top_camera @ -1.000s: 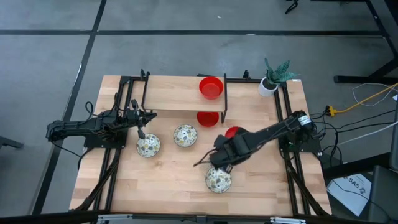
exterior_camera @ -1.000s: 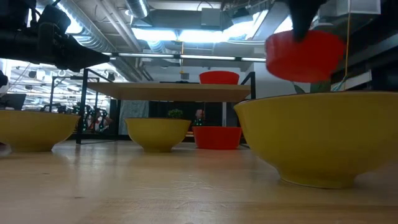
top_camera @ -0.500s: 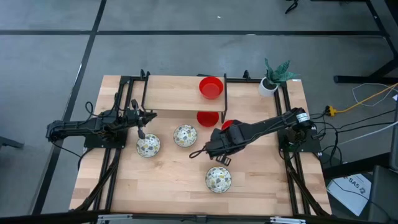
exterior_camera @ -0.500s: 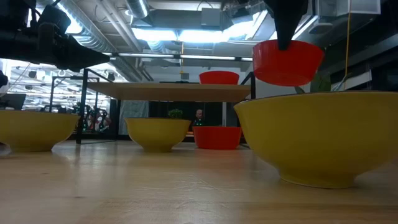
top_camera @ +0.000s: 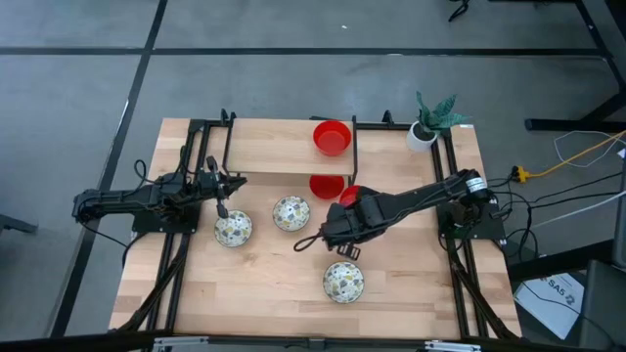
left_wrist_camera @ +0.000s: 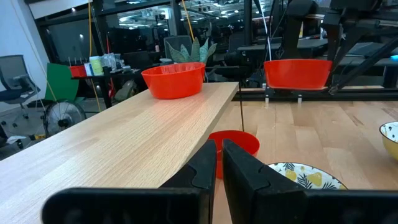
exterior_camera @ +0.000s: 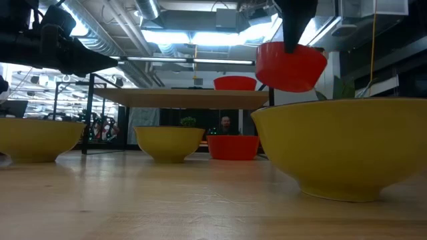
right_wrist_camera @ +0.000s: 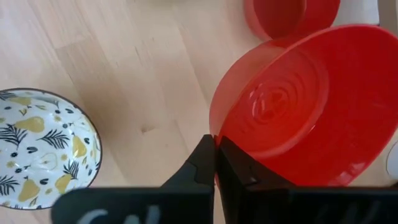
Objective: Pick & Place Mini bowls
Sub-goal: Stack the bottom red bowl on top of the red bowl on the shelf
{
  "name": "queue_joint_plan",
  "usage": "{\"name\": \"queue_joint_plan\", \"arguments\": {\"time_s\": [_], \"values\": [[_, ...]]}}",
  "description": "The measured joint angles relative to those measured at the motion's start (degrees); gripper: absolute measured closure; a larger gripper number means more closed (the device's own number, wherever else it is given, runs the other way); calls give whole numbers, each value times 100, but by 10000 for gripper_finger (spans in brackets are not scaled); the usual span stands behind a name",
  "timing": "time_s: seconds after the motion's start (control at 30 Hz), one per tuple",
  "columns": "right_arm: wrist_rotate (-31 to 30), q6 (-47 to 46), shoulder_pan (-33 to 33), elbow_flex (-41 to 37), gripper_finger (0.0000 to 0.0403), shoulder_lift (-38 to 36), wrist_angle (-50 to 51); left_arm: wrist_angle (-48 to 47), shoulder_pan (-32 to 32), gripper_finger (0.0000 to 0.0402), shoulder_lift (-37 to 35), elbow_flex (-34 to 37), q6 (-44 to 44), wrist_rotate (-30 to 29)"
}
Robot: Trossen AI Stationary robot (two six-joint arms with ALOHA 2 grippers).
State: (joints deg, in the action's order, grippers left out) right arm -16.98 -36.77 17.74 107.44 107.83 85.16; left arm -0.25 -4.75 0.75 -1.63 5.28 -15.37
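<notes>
Right gripper [right_wrist_camera: 214, 163] pinching smooth round red bowl [right_wrist_camera: 292, 102] by its rim above wooden table [top_camera: 264, 284], empty patterned bowls [top_camera: 343, 282] below, left gripper [left_wrist_camera: 220, 163] shut, empty

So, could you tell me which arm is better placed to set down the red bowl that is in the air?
The right arm: its claw is shut on the plain red round bowl, lifted above the wooden table. The left claw waits by the shelf, holding nothing.
</notes>
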Motion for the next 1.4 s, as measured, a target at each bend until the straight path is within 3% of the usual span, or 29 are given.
{"name": "queue_joint_plan", "arguments": {"time_s": [0.23,0.43,0.73,0.93,1.17,1.4], "values": [[3,139,13,620,399,0,515,2,0,382,-1,0,0,2],[-212,854,13,1455,399,-4,492,0,0,382,-2,0,0,0],[-1192,2556,-33,2434,399,-10,489,0,0,382,0,0,0,0],[-2228,3688,-55,2700,399,-9,425,1,0,382,-1,-2,0,2],[-3373,4022,-277,2702,399,-2,126,0,0,381,-1,0,0,2],[-3444,4028,-666,2699,399,-2,-37,0,0,378,0,-1,0,2]]}}
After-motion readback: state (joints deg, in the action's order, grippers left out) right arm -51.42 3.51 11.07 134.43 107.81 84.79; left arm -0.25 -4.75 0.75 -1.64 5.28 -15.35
